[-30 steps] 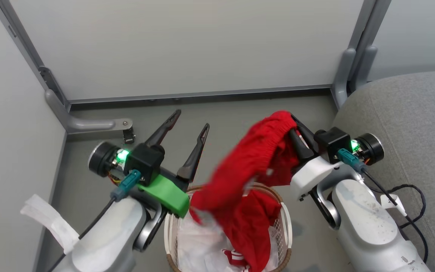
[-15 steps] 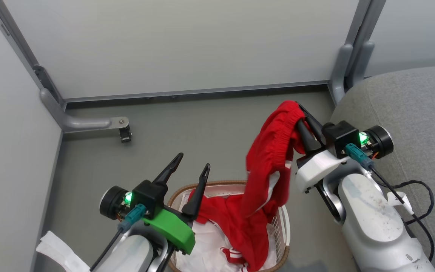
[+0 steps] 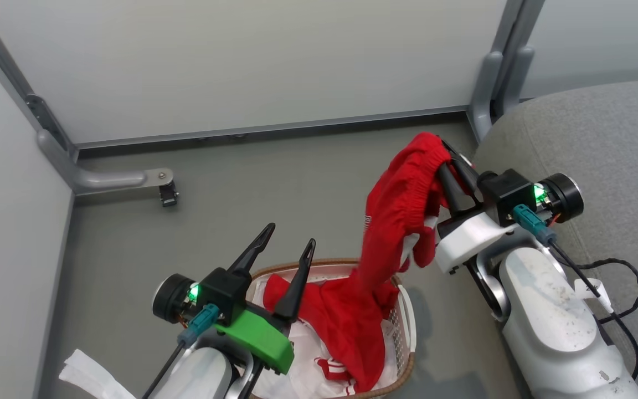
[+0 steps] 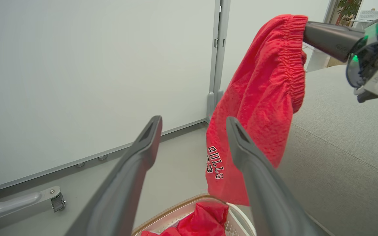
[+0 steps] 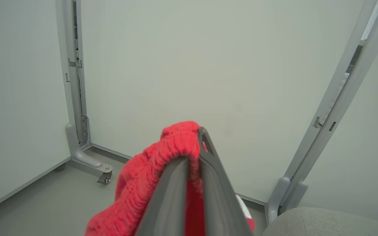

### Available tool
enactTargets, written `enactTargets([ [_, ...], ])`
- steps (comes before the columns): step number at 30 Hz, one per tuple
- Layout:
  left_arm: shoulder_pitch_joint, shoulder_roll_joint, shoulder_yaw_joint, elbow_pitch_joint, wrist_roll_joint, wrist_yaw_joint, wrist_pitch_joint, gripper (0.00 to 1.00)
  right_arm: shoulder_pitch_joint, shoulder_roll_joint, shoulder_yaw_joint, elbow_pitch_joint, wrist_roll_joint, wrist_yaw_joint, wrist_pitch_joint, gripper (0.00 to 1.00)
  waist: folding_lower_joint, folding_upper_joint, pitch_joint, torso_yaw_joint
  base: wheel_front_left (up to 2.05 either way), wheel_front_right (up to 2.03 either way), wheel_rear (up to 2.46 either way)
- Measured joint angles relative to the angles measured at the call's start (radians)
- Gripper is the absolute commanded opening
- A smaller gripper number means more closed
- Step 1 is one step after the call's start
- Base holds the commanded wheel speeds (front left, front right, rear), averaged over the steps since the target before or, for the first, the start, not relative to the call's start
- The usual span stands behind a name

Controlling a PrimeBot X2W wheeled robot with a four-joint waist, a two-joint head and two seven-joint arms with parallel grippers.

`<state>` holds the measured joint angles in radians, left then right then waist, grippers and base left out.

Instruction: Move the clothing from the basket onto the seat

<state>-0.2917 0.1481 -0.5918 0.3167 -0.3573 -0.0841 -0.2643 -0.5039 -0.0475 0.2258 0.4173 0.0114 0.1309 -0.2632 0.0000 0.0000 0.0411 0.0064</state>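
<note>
1. Between basket (image 3: 409, 327) and seat (image 3: 601, 138), right gripper (image 3: 444, 158) pinched tight on the elastic waistband of red shorts (image 3: 399, 205); shorts hang free, "BULLS" lettering (image 4: 216, 156) on one leg, hem just above basket rim
2. Left gripper (image 3: 290, 235) fully spread, holding nothing, raised over basket's left side
3. Second red garment (image 3: 341, 321), white stripes, lies in basket on white liner (image 3: 302, 368)
4. Seat stands right of basket, close beside right gripper's wrist; shorts hang by its rounded edge
</note>
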Motion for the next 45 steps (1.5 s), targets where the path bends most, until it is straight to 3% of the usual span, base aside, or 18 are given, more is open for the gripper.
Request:
enactTargets([
  [8,0.014,-0.018,0.033,-0.013,0.041,-0.02,0.0,1.0,-0.022,-0.002,-0.021,-0.041,-0.031,0.0,0.0,0.0,0.0,0.0,0.027,-0.09,0.0,0.0,0.0],
  [30,-0.017,-0.034,0.034,0.005,0.097,-0.043,0.0,1.0,-0.002,-0.004,-0.093,-0.105,-0.035,0.0,0.0,0.0,0.0,0.0,0.141,-0.466,0.0,0.0,0.0],
  [37,-0.029,-0.033,0.007,0.007,0.102,-0.044,-0.001,1.0,0.008,-0.003,-0.123,-0.112,-0.039,0.0,0.0,0.0,0.0001,0.0,0.181,-0.502,0.0,0.0,0.0],
  [45,-0.055,-0.028,-0.024,0.002,0.102,-0.044,0.0,1.0,0.015,-0.012,-0.16,-0.088,-0.04,0.0,0.0,0.0,0.0001,0.0,0.208,-0.457,0.0,0.0,0.0],
])
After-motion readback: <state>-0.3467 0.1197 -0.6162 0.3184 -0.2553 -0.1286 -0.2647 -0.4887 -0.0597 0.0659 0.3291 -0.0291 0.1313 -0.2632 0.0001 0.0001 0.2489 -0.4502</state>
